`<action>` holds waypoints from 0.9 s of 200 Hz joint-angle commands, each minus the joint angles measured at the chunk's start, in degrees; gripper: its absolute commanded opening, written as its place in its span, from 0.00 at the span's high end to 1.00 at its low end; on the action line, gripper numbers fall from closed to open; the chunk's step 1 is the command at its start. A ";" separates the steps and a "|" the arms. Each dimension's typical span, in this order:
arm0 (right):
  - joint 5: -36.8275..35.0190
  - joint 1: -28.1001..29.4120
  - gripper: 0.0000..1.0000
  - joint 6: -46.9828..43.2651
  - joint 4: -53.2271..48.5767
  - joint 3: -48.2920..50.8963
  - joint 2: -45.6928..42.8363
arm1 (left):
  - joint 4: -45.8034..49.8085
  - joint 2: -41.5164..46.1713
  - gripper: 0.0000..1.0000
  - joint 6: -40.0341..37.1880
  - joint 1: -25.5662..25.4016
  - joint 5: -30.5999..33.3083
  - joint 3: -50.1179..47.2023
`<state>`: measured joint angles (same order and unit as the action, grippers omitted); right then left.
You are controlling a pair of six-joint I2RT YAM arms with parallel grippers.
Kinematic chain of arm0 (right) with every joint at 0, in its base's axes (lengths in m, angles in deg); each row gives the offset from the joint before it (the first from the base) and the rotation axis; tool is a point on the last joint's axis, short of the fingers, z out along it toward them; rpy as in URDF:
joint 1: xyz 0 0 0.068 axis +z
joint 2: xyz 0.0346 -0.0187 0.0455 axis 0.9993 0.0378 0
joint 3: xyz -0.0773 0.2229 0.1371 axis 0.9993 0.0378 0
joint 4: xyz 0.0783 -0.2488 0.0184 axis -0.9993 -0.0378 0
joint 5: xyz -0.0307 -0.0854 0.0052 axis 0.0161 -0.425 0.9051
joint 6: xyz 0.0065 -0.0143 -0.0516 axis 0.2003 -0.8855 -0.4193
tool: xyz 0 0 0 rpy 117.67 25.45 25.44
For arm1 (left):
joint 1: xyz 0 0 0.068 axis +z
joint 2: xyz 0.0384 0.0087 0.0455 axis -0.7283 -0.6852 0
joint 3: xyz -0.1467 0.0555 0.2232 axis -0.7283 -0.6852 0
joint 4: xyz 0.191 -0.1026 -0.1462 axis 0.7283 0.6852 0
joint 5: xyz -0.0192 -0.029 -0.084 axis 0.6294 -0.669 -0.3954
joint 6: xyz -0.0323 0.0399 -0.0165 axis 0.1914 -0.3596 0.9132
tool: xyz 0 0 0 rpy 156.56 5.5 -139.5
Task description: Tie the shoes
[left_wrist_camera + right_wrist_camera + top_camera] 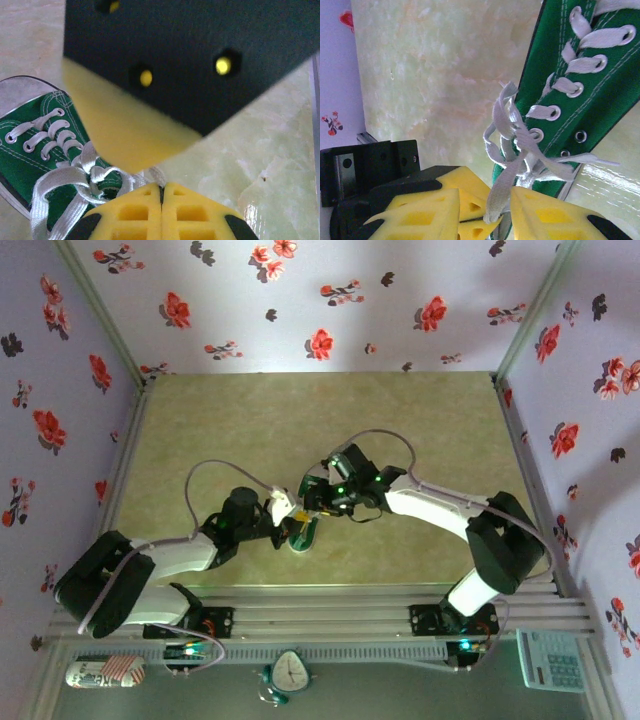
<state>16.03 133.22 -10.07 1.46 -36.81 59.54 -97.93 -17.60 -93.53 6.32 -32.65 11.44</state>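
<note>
Green shoe (305,535) on the counter (260,430), toe away from the arm bases, just ahead of both pincers. Right pincer (485,194) released, a lace (501,182) strand lying between its fingers. Left pincer (161,189) clenched beside the lace tangle. Counter pale green marble; floral walls (330,300). Top view adds clock (290,672), calculator (550,660).

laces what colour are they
White; the laces show best in the right wrist view, against the green shoe.

Clock (290,672), calculator (549,660) and can (104,673) — along the near edge.
</note>
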 commanded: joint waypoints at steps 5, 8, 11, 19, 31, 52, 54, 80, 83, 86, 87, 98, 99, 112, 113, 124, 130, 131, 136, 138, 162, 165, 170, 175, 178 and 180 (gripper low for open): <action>1.05 0.50 0.67 1.05 0.62 -1.97 1.27 | 0.82 0.71 1.00 -2.01 -0.47 0.66 1.63; 1.05 0.52 0.67 1.05 0.60 -1.95 1.40 | 0.86 0.71 1.00 -2.04 -0.54 0.62 1.70; 1.09 0.57 0.67 1.05 0.60 -1.99 1.54 | 0.91 0.71 1.00 -2.09 -0.53 0.60 1.72; 1.04 0.63 0.67 0.97 0.36 -2.15 1.79 | 1.17 0.77 1.00 -2.26 -0.57 0.58 1.81; 0.80 0.66 0.67 0.67 -0.28 -2.62 2.20 | 1.39 0.88 1.00 -2.43 -0.65 0.63 1.90; -0.75 0.74 0.66 -0.49 -2.78 -3.51 2.70 | 1.57 0.89 1.00 -2.54 -0.77 0.60 1.98; -0.91 0.77 0.66 -0.59 -3.04 -3.59 2.80 | 1.57 0.89 1.00 -2.54 -0.72 0.56 1.98; -1.25 0.90 0.66 -0.97 -3.74 -4.02 3.28 | 1.83 1.05 1.00 -2.62 -0.88 0.57 1.90; -1.28 0.91 0.66 -1.04 -3.84 -4.16 3.37 | 1.83 1.10 1.00 -2.67 -0.88 0.62 1.83; -1.30 0.90 0.66 -1.10 -4.05 -4.29 3.51 | 1.83 1.14 1.00 -2.65 -0.88 0.57 1.81; -1.34 0.91 0.66 -1.12 -4.05 -4.35 3.54 | 1.83 1.15 1.00 -2.59 -0.88 0.57 1.81; -1.48 1.03 0.66 -1.32 -4.58 -4.73 4.09 | 1.92 1.37 1.00 -2.71 -0.97 0.63 1.68; -1.47 1.02 0.66 -1.36 -4.63 -4.70 4.09 | 1.92 1.39 1.00 -2.71 -0.97 0.56 1.65; -1.67 1.09 0.67 -1.54 -5.03 -5.10 4.57 | 1.92 1.67 1.00 -2.80 -0.97 0.64 1.50; -1.74 1.14 0.67 -1.56 -5.03 -5.10 4.60 | 1.92 1.67 1.00 -2.80 -0.97 0.65 1.48; -2.17 1.23 0.68 -1.82 -5.45 -5.37 4.86 | 2.05 1.85 1.00 -2.79 -0.97 0.74 1.46; -2.47 1.26 0.68 -1.99 -5.83 -5.53 5.06 | 2.09 1.93 1.00 -2.80 -0.97 0.75 1.42; -2.49 1.23 0.68 -2.05 -5.91 -5.54 5.11 | 2.09 1.94 1.00 -2.80 -0.97 0.79 1.40; -2.74 1.27 0.69 -2.26 -6.34 -5.72 5.27 | 2.14 1.94 1.00 -2.73 -0.97 0.82 1.37; -2.83 1.26 0.69 -2.39 -6.63 -5.83 5.40 | 2.17 2.01 1.00 -2.72 -0.97 0.81 1.37; -4.00 1.39 0.70 -3.03 -7.89 -6.07 5.70 | 2.19 2.14 1.00 -2.71 -0.97 1.10 1.28; -4.01 1.37 0.70 -3.00 -7.89 -6.03 5.68 | 2.18 2.19 1.00 -2.71 -0.97 1.03 1.28; -4.01 1.44 0.71 -2.99 -7.78 -6.07 5.73 | 2.30 2.25 1.00 -2.74 -1.00 1.09 1.28; -3.97 1.51 0.71 -2.99 -7.88 -6.15 5.82 | 2.27 2.21 1.00 -2.71 -1.01 1.10 1.28; -3.93 1.47 0.72 -2.99 -7.86 -6.16 5.91 | 2.27 2.22 1.00 -2.71 -0.98 1.10 1.28; -3.92 1.51 0.72 -2.97 -7.85 -6.21 5.98 | 2.27 2.16 1.00 -2.71 -0.97 1.10 1.28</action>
<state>13.69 134.03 -11.69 -4.07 -41.51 64.61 -95.28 -16.72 -94.80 5.75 -32.03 12.01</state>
